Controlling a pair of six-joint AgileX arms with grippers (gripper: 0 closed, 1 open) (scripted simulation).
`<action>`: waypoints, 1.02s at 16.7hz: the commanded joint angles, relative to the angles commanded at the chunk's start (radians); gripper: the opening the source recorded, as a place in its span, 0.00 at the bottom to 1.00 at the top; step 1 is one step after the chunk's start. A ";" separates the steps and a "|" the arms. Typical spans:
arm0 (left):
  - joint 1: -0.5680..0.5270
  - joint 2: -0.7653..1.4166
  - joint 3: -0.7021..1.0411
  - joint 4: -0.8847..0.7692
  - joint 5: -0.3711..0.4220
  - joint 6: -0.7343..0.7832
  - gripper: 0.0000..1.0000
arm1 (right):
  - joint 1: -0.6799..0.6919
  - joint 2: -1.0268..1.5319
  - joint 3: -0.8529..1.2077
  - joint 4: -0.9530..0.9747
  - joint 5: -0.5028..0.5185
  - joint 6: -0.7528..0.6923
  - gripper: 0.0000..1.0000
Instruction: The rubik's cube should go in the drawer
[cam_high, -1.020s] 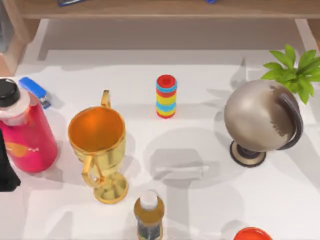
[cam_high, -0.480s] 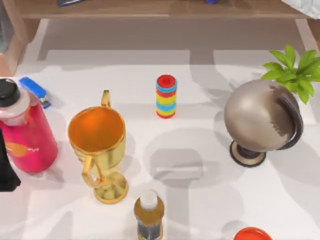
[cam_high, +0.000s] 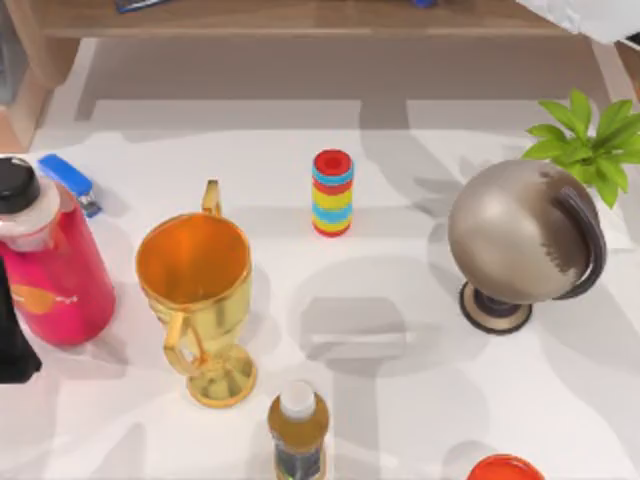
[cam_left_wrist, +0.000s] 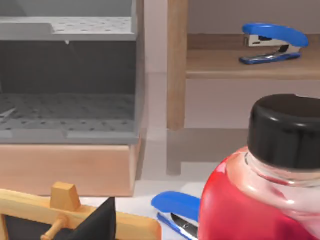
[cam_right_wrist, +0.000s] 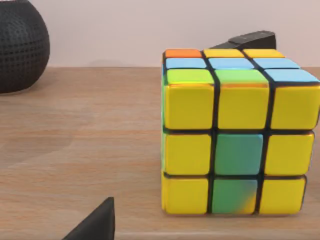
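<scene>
Up close, the rubik's cube (cam_right_wrist: 239, 131) sits on a wooden shelf (cam_right_wrist: 80, 150); right tool's state unclear.

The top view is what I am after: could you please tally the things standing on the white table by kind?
Bottles: 2, a red bottle and a small amber bottle
Trophy cup: 1
Ring stack: 1
Globe: 1
Stapler: 1
Plant: 1
Red round object: 1
Total: 8

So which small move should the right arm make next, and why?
Probably ease the right claw straight toward the mostly yellow rubik's cube. The cube stands ungrasped on the wooden shelf, right of centre in the right wrist view, with one dark fingertip short of it.
</scene>
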 joint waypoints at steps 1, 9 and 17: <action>0.000 0.000 0.000 0.000 0.000 0.000 1.00 | -0.005 -0.003 -0.005 -0.001 -0.002 0.000 1.00; 0.000 0.000 0.000 0.000 0.000 0.000 1.00 | -0.060 0.099 0.179 -0.076 -0.058 -0.001 1.00; 0.000 0.000 0.000 0.000 0.000 0.000 1.00 | -0.073 0.242 0.365 -0.121 -0.070 -0.003 1.00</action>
